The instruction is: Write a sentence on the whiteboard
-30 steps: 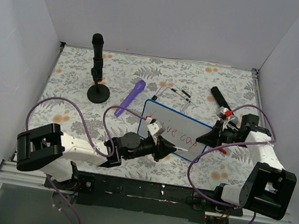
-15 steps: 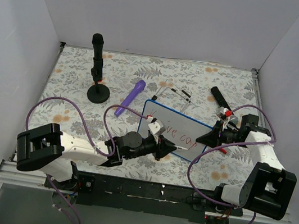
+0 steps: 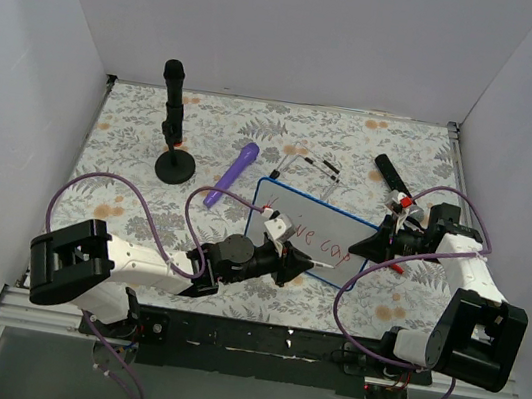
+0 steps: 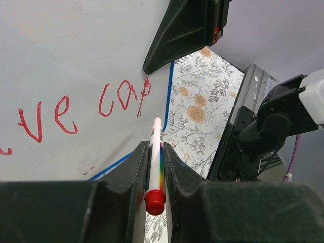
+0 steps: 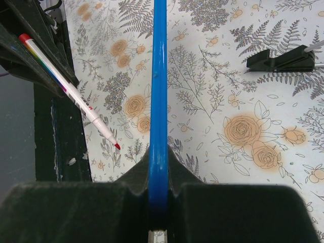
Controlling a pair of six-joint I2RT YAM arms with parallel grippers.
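The whiteboard (image 3: 295, 206), white with a thin blue rim, is held up right of centre above the floral tablecloth. The sentence (image 3: 317, 240) is in red script, and the letters "ve cap" (image 4: 121, 96) show in the left wrist view. My left gripper (image 3: 303, 258) (image 4: 153, 150) is shut on a red-capped marker (image 4: 156, 152) (image 5: 76, 96) by the board's near right corner. The red tip (image 5: 117, 146) sits a little off the board's face. My right gripper (image 3: 372, 245) (image 5: 158, 167) is shut on the board's blue rim (image 5: 159, 91) at its right edge.
A black microphone on a round stand (image 3: 171, 129) rises at the back left. A purple stick-shaped object (image 3: 232, 174) lies left of the board. Thin black pens (image 3: 317, 162) and a black tool (image 3: 391, 174) (image 5: 283, 59) lie behind it. Purple cables loop over both arms.
My left gripper has stayed in place with the marker. The right gripper and the board have not moved.
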